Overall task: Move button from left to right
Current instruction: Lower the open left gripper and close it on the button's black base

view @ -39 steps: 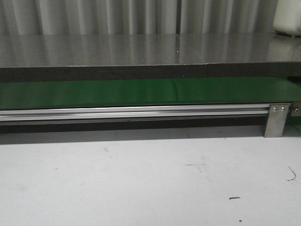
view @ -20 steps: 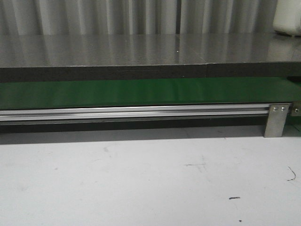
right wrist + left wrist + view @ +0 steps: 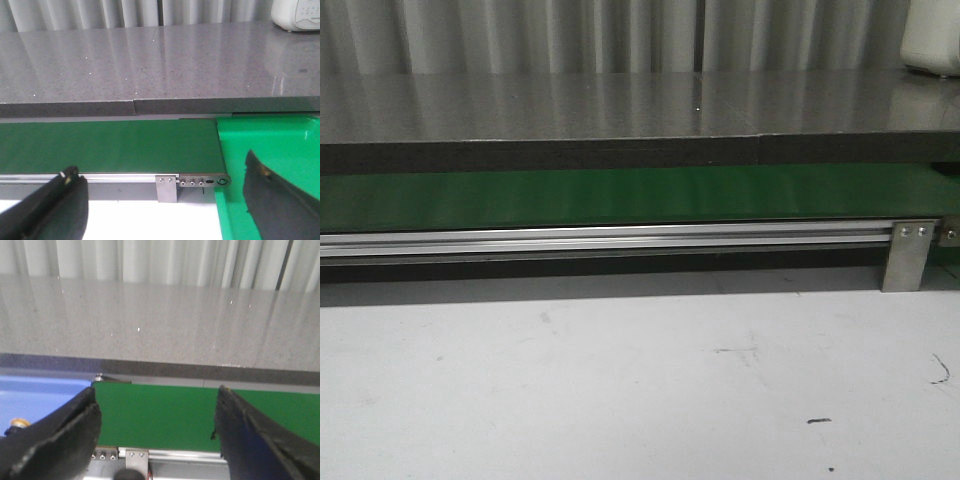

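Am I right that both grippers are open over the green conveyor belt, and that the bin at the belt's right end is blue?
Not quite: the plastic bin at the right end of the green conveyor belt is green, as the right wrist view shows. The blue surface lies at the belt's left end, seen in the left wrist view. The left gripper and right gripper are indeed open.

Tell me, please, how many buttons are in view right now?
1: the button lies on the blue tray, partly behind the left gripper's finger. Others may be hidden.
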Controlling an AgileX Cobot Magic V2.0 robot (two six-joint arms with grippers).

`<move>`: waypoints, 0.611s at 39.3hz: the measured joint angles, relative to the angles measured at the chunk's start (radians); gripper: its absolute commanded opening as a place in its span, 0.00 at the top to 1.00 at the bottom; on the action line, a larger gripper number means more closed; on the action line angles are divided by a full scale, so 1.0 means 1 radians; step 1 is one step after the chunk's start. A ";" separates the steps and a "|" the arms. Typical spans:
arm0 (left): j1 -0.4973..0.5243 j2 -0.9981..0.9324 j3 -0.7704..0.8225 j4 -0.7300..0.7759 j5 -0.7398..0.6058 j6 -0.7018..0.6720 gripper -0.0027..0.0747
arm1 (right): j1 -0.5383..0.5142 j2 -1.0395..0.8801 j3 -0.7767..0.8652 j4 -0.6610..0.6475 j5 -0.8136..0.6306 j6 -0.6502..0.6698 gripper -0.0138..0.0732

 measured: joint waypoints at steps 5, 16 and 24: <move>0.000 0.198 -0.084 -0.002 -0.013 0.000 0.37 | 0.000 0.000 0.000 0.000 0.000 0.000 0.10; 0.046 0.609 -0.370 -0.004 -0.004 0.000 0.37 | 0.000 0.000 0.000 0.000 0.000 0.000 0.10; 0.212 0.832 -0.576 -0.004 0.086 0.000 0.37 | 0.000 0.000 0.000 0.000 0.000 0.000 0.10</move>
